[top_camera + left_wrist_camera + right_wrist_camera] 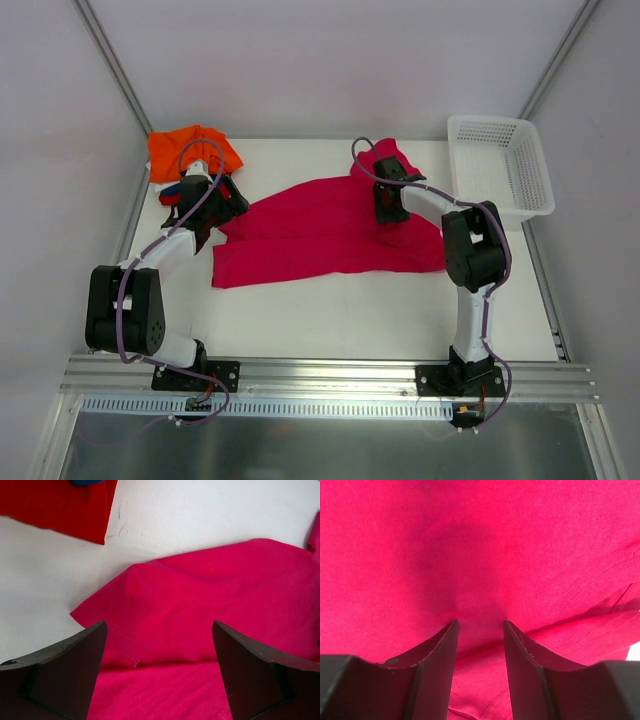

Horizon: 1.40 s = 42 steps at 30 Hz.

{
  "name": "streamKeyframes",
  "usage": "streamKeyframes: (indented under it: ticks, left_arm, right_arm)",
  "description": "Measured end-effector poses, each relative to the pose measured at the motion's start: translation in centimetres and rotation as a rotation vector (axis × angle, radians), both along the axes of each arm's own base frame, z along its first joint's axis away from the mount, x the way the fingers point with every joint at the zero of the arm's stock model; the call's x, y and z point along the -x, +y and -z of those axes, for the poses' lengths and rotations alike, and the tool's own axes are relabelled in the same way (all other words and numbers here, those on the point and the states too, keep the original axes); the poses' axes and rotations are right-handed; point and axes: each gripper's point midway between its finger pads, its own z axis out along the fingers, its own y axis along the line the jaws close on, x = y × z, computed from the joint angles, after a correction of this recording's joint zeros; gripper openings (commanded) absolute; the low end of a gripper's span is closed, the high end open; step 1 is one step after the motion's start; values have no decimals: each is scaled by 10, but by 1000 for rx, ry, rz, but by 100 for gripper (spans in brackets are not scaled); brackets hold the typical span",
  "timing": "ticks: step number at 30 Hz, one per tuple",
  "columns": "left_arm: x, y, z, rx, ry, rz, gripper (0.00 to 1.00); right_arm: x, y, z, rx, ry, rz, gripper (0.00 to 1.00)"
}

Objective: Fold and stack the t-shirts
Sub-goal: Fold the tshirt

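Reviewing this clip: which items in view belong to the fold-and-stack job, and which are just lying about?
Part of the job:
- magenta shirt, spread out between the arms
- folded orange shirt
- red shirt
- dark blue shirt, only an edge showing

Just lying about:
- white mesh basket, at the table's far right corner

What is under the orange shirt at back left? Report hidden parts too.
A dark blue edge and a red shirt peek out beneath the orange shirt. The left arm and orange cloth cover the rest.
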Motion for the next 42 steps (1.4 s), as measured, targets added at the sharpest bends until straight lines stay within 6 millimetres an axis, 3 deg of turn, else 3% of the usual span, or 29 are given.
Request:
streamKeyframes:
  ticks: [12,18,32,42]
  left_arm:
    - [0,0,-6,0,-14,1,87]
    - [0,0,-11,1,-29,1,87]
    - [4,0,-7,0,-8,1,87]
    - [4,1,2,-5,17,-1,88]
  right_arm:
    - [10,2,3,-120,-33,66,45]
    - [41,-2,4,-144,-33,89,45]
    - [135,4,6,-120,-8,39,45]
    - [156,-4,3,-75,14,35,46]
